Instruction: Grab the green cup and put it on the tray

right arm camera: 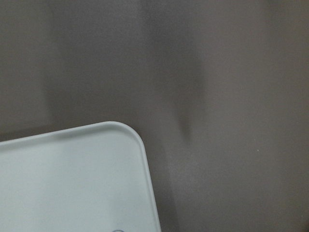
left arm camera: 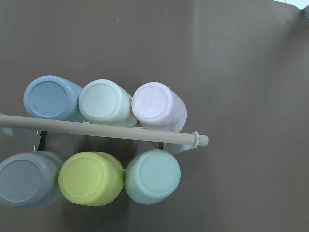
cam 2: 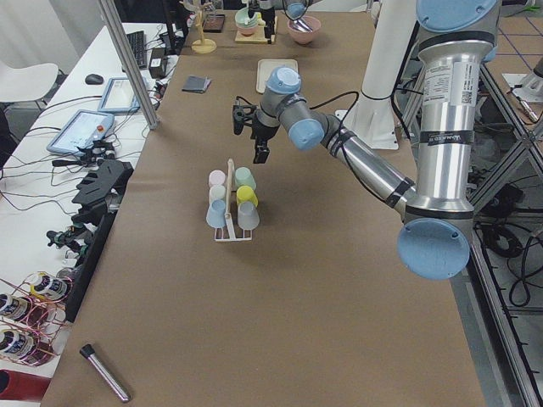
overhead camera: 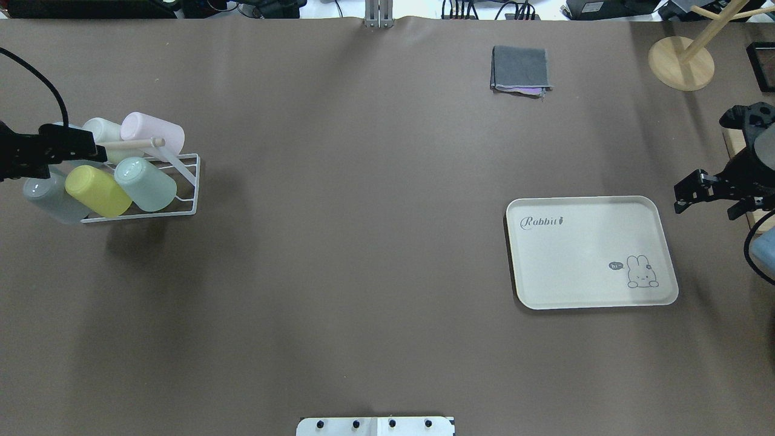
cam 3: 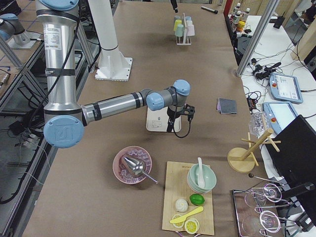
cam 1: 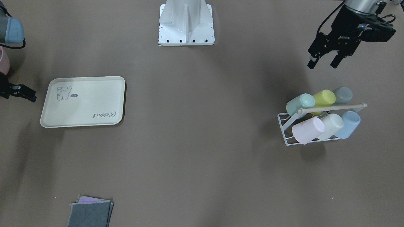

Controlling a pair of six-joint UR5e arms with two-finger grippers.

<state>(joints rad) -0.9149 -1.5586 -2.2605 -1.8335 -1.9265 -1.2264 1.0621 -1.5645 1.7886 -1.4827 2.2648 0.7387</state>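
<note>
Brown tabletop below the empty, spread-fingered left gripper: the smooth pale mint-green plastic tumbler seemed light, slick, best pinched mid-wall.

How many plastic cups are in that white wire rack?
6, all in the white wire rack. One row: light blue cup, cream cup, pink cup. Other row: grey-blue cup, yellow-green cup, pale mint green cup. None looks hidden.

White wire rack holds yellow cup; folded grey cloth well apart
</note>
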